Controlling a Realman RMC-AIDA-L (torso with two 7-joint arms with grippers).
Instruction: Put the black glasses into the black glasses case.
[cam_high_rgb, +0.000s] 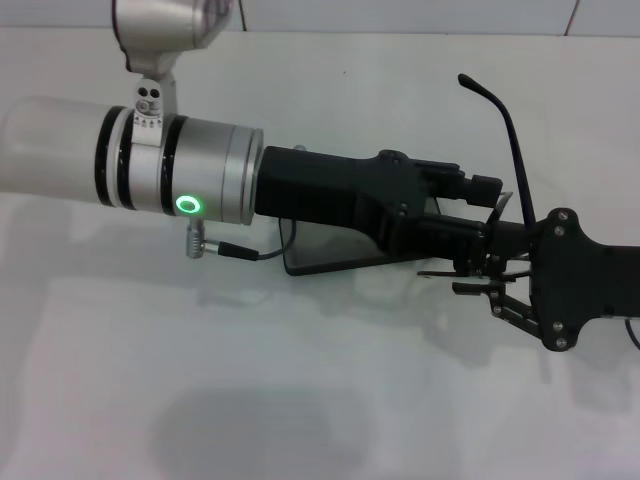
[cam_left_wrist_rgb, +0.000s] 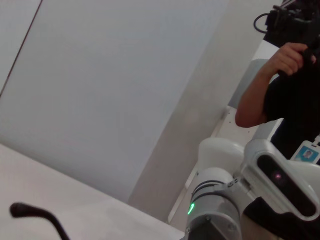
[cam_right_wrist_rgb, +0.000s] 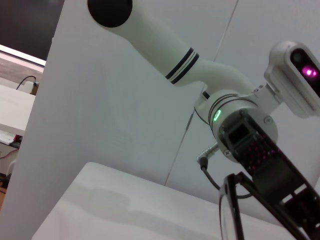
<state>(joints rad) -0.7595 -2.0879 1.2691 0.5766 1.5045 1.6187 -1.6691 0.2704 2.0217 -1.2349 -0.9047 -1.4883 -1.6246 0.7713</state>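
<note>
Both arms meet over the white counter (cam_high_rgb: 320, 400). The left hand (cam_high_rgb: 478, 232) reaches across from the left, the right hand (cam_high_rgb: 480, 280) comes in from the right, and the black glasses (cam_high_rgb: 505, 130) sit where they meet, one temple arm sticking up. Whether either hand is clamped or apart, I cannot tell. The black glasses case (cam_high_rgb: 320, 250) lies on the counter under the left arm, mostly hidden. Looks like a handover or folding step; next, lower the glasses into the case.
</note>
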